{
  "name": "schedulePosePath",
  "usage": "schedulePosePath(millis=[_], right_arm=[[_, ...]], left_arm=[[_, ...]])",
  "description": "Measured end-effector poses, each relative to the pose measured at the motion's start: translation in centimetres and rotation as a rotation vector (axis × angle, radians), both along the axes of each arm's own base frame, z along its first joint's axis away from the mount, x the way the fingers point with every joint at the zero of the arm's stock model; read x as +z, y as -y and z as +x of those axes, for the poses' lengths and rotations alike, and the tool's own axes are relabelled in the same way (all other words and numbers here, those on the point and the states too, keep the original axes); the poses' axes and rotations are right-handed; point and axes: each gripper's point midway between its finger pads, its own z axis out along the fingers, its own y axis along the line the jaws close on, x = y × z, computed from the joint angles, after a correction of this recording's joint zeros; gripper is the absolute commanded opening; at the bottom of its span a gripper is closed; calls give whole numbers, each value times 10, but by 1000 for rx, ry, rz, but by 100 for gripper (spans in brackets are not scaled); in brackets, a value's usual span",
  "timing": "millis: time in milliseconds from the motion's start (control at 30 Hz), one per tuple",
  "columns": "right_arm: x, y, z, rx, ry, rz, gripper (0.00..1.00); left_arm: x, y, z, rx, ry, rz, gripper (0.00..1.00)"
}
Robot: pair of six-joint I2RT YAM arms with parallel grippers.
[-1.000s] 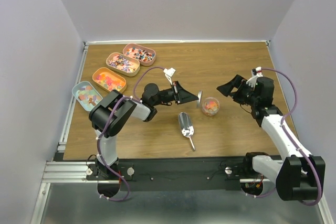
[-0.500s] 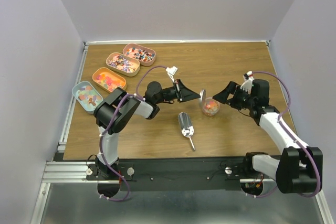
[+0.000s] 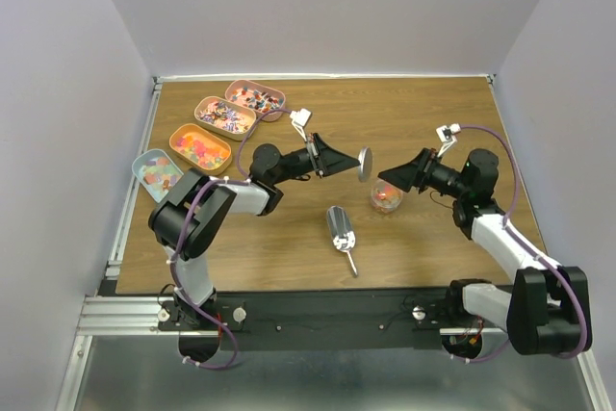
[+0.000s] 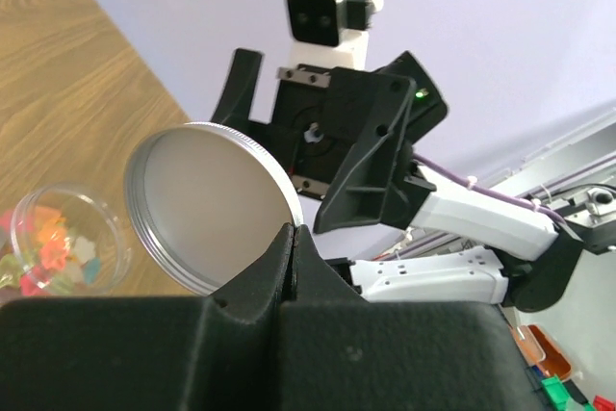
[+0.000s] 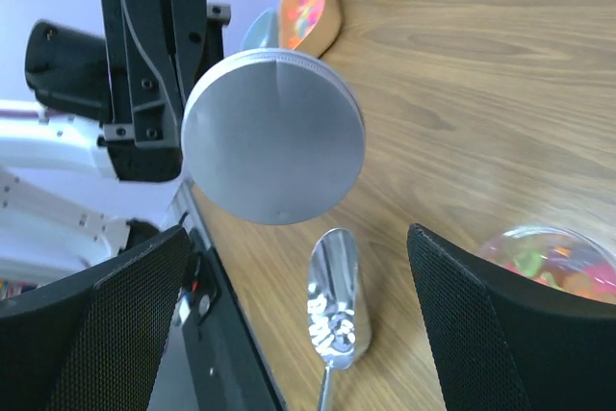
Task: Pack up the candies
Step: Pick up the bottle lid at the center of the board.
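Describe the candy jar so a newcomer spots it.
On the wooden table, right of centre, beside the open right hand. It's the small clear round jar of mixed candies, lidless; the oval tins at far left are opaque and coloured.

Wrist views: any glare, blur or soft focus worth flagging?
Left wrist: the left claw is a dark, underexposed mass near the lens; the lid it pinches is sharp, the candies at lower left slightly softer. Right wrist: scoop shows mirror reflections, lid matte without glare. Top external: even light, faint shadows.
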Motion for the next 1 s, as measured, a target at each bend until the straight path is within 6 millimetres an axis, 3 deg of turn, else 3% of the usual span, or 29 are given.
schedulePosePath(millis=[133, 400, 1000], right_arm=[[4, -16, -3, 75, 22, 12, 100], [12, -33, 0, 144, 57, 11, 100], [16, -47, 6, 193, 105, -15, 100]], left_arm=[[13, -2, -3, 0, 23, -17, 0], [13, -3, -4, 1, 5, -2, 0], [14, -3, -4, 2, -7, 11, 0]])
